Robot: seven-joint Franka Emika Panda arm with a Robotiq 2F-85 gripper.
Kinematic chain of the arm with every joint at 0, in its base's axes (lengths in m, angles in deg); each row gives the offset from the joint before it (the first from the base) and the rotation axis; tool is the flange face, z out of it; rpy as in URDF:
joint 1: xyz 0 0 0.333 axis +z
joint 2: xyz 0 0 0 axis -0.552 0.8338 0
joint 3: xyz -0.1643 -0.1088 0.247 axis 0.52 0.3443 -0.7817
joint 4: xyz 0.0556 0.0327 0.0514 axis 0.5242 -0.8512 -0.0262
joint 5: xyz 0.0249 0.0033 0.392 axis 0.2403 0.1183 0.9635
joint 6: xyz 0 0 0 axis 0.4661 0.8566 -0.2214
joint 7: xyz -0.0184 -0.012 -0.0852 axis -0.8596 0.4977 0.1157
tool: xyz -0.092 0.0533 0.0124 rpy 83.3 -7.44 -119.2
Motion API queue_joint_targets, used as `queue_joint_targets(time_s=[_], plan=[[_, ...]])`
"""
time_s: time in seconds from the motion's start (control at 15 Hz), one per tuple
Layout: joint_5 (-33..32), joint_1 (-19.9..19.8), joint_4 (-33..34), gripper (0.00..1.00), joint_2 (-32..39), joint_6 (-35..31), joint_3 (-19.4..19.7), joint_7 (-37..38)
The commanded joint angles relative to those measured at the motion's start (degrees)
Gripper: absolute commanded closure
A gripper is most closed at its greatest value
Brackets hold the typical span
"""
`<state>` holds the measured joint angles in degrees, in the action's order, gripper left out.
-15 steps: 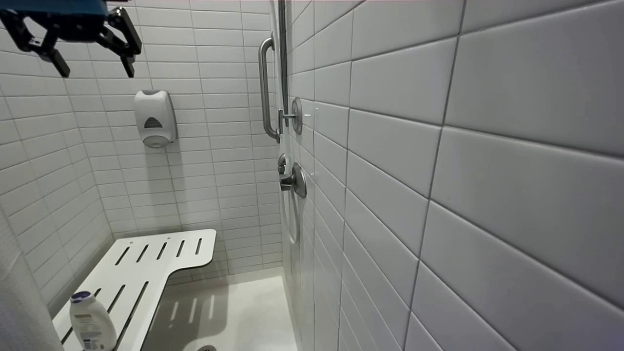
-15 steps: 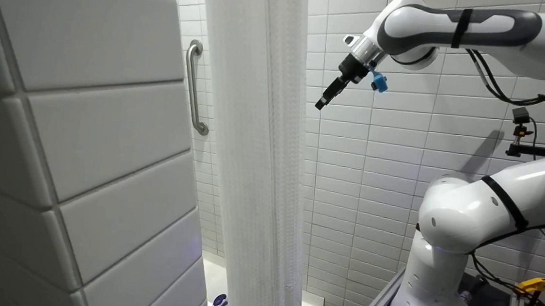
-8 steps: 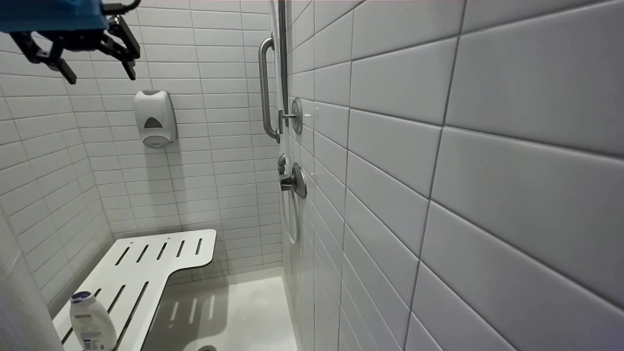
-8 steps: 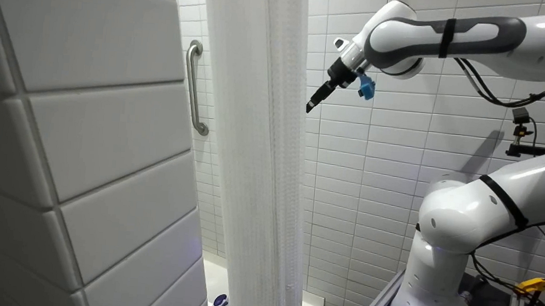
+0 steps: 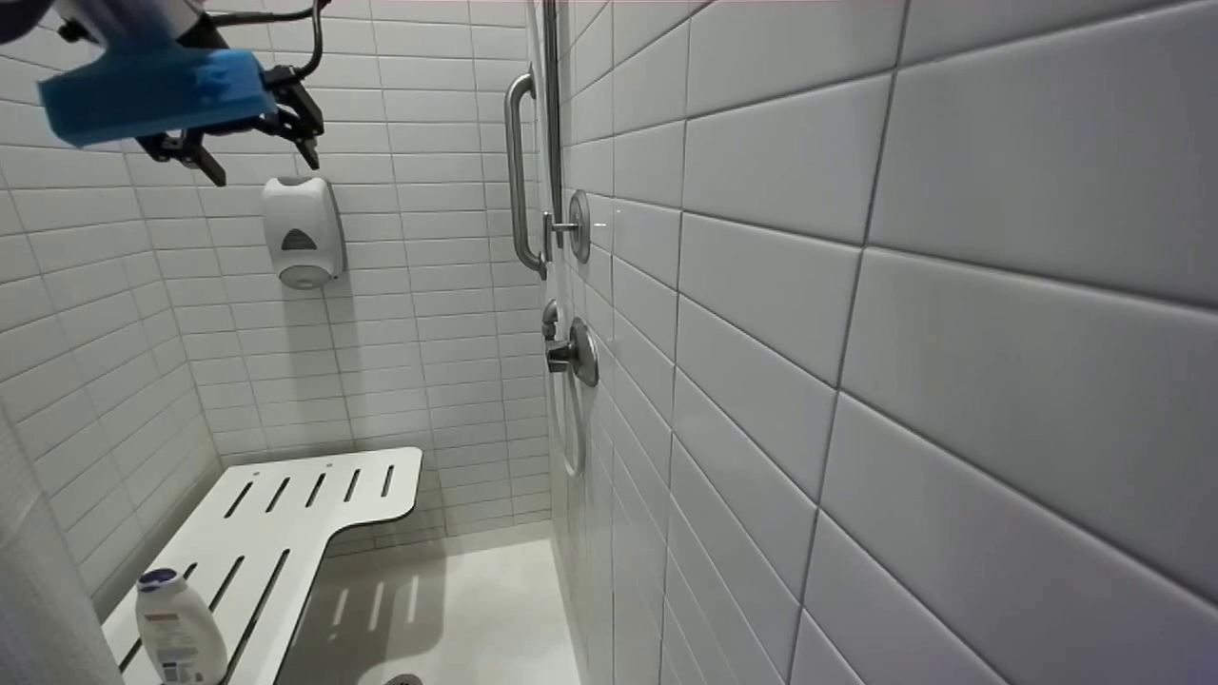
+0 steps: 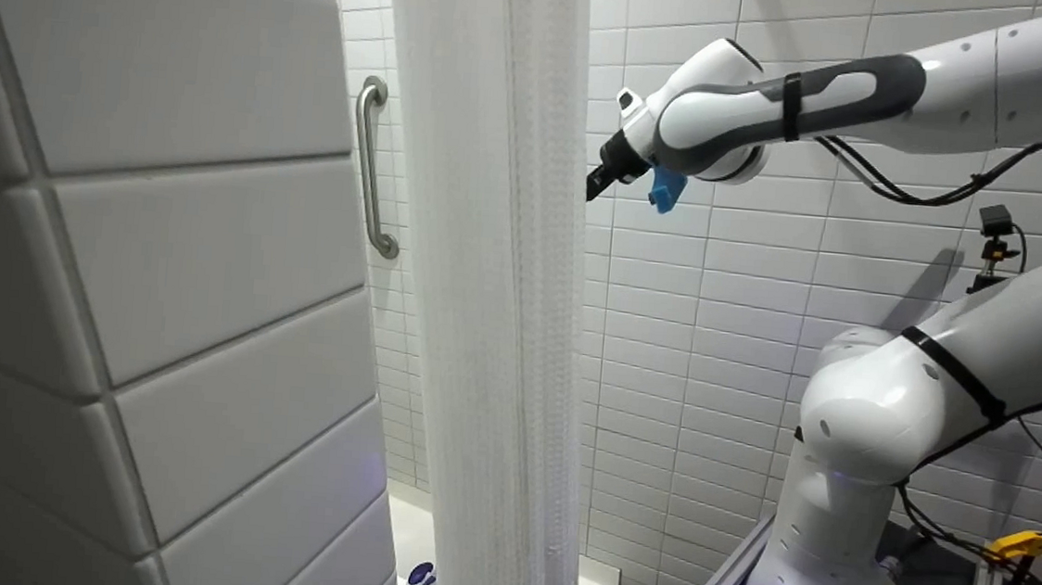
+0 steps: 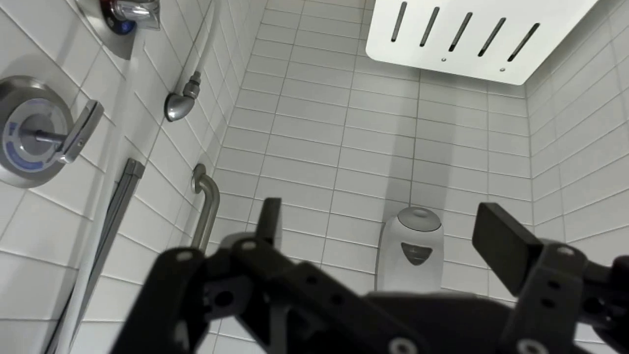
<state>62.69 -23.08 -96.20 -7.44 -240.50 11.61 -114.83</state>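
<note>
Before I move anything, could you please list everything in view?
Tiled walls: several, white, all around
Dispenser: one, white, on wall
Shower seat: one, white, below dispenser
Bottle: one, white and purple, on seat
Grab bar: at least one, metallic, on wall
Rail: one, grey, beside grab bar
Shower controls: two, metallic, on wall
Hose: one, pale, by controls
Drain: one, metallic, in floor
Curtain: at least one, white, hanging
Possible clamp: one, yellow, near robot arm
Possible camera: one, black, near arm
Robot arm: one, white and grey, beside curtain
Gripper: one, black, open, on arm
</note>
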Motion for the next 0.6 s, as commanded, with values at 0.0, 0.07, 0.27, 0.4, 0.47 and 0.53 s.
queue_joint_targets(time_s=[0.0, 0.07, 0.27, 0.4, 0.47, 0.53], plan=[[-3.21, -0.66, 0.51, 0.00, 5.51, -8.15, -0.21, 0.07], [-4.29, -1.17, 0.61, 0.00, 7.02, -10.23, -0.29, 0.16], [-7.73, -3.28, 0.79, 0.00, 11.34, -16.25, -0.86, 0.92], [-9.84, -5.08, 1.10, 0.00, 14.36, -20.38, -2.04, 2.22], [-10.77, -6.05, 1.54, 0.00, 15.91, -21.98, -2.64, 2.96], [-11.70, -7.06, 1.98, 0.00, 17.51, -23.52, -3.41, 3.69]])
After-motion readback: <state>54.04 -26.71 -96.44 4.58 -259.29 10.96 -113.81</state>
